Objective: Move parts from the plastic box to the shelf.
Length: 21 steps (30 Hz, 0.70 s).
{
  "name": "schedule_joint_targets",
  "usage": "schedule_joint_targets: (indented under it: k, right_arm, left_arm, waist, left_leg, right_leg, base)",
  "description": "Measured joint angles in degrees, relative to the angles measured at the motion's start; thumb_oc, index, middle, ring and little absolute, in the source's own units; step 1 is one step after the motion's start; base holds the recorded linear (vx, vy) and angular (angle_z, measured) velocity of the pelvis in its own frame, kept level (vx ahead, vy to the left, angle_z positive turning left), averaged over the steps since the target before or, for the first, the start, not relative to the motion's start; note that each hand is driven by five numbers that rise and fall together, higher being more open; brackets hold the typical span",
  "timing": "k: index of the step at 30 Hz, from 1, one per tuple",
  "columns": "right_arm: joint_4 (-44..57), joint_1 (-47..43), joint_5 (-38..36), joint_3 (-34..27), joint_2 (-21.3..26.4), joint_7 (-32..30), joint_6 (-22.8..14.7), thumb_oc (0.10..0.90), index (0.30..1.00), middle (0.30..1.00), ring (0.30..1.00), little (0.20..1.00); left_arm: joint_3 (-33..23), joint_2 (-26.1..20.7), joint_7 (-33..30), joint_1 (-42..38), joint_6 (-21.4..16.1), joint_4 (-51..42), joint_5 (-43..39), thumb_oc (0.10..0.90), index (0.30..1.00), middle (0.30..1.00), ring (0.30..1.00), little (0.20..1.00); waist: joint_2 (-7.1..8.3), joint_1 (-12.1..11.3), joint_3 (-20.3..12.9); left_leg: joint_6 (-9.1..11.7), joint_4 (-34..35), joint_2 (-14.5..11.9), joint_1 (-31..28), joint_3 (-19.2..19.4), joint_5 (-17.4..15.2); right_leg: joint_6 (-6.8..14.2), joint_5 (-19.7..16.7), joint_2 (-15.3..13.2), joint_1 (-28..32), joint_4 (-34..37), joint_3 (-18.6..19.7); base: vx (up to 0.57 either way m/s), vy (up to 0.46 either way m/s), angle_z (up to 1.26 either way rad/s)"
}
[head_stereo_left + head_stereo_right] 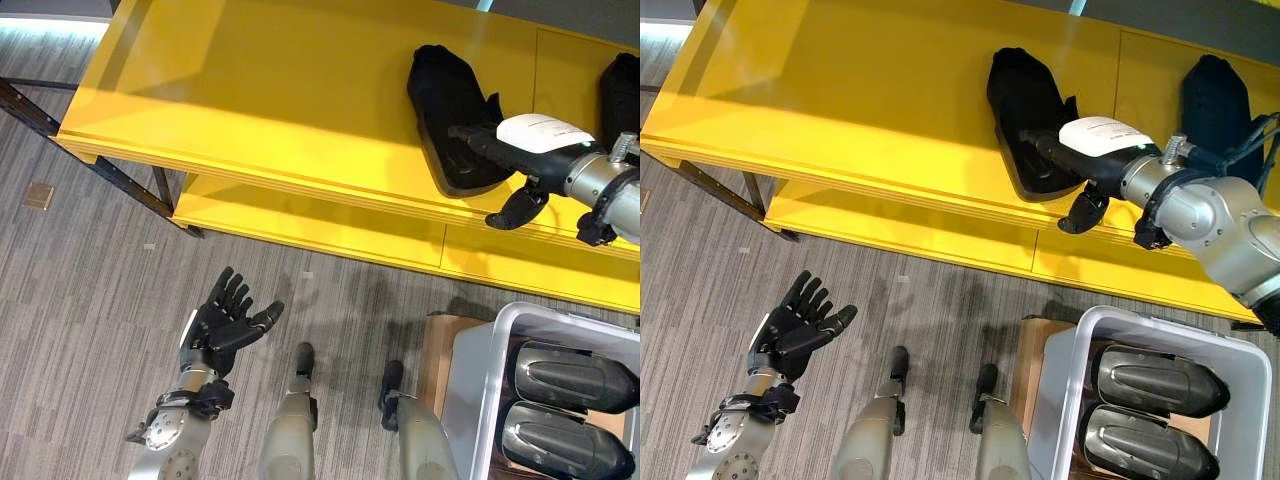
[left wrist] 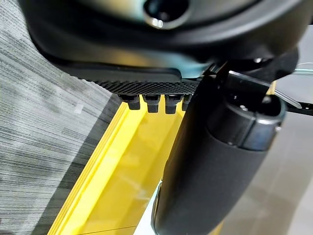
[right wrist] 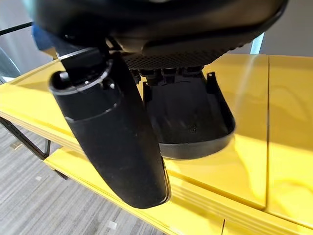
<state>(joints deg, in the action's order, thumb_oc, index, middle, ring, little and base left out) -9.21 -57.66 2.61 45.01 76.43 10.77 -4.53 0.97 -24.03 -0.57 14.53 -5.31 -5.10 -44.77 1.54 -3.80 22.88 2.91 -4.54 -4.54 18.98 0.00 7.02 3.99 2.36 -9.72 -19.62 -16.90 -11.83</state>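
R hand (image 1: 1095,150) over black part (image 1: 1025,110) on yellow shelf (image 1: 840,100) top, fingers straight on part's near end, thumb hanging off shelf edge. L hand (image 1: 225,320) low over floor, fingers spread, holding nothing. 2 grey parts (image 1: 1150,380) in plastic box (image 1: 1065,385), well apart from both hands. 2nd black part (image 1: 1215,100) farther R on shelf.

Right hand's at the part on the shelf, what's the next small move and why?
Probably draw the right hand back off the black part: the part already lies on the yellow shelf, the fingers look straight above it, and two parts wait in the plastic box.
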Motion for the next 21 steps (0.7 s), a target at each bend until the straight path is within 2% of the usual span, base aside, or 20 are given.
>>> schedule_joint_targets:
  k: [2,8,21]
  right_arm:
    - [-0.7,-1.8,0.0,2.3,-0.1,0.0,0.1,0.9,1.0,1.0,1.0,1.0]
    - [-2.7,-2.8,0.0,3.8,-0.7,0.0,0.6,0.9,1.0,1.0,1.0,1.0]
    - [-9.2,-3.9,-1.1,3.8,-0.9,-0.5,1.2,0.9,1.0,1.0,1.0,1.0]
  left_arm:
    - [0.0,0.0,0.0,0.0,0.0,0.0,0.0,0.9,1.0,1.0,1.0,1.0]
    - [0.0,0.0,0.0,0.0,-0.1,0.0,0.0,0.9,1.0,1.0,1.0,1.0]
    - [0.0,-0.1,-0.1,0.0,-0.6,0.0,0.0,0.9,1.0,1.0,1.0,1.0]
  waist:
    - [-0.04,0.0,0.3]
    - [-0.05,-0.5,1.4]
    - [-0.2,-1.2,2.2]
  left_leg:
    - [0.0,0.0,0.0,0.0,-0.1,0.0]
    - [0.1,0.0,0.0,0.2,-0.3,0.1]
    - [0.3,0.0,0.1,1.2,-1.5,0.2]
  right_leg:
    - [0.0,0.0,0.0,0.0,0.0,-0.1]
    - [0.0,0.1,0.0,0.0,0.0,-0.3]
    - [-0.1,0.5,-0.1,-0.4,-0.1,-1.5]
  base:
    - [0.0,0.0,0.0]
    - [0.0,0.0,0.0]
    - [0.01,-0.004,0.04]
